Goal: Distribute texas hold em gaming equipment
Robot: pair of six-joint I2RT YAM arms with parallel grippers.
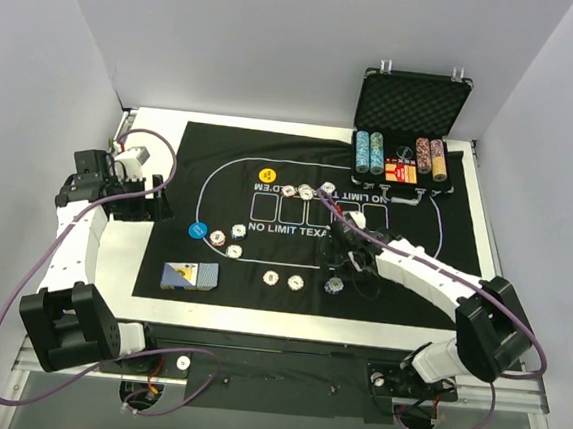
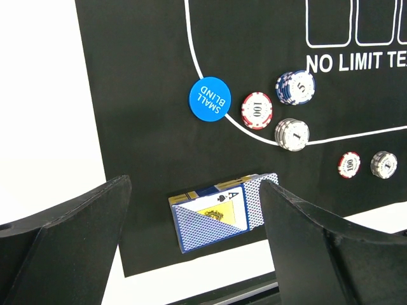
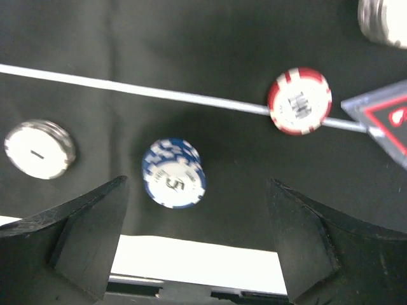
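Hovering right pincer (image 3: 197,184) spread, blue chips (image 3: 173,173) by mat (image 3: 229,216) edge, left pincer (image 2: 196,183) spread

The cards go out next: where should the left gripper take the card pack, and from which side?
Take the card pack by its long edges, across the narrower width, coming straight down from above. It lies flat on the mat, so only its thin edges give opposing faces. The left gripper is open, though it would likely need turning.

Matt black felt mat (image 1: 197,146), smooth glossy plastic poker chips (image 3: 173,175)
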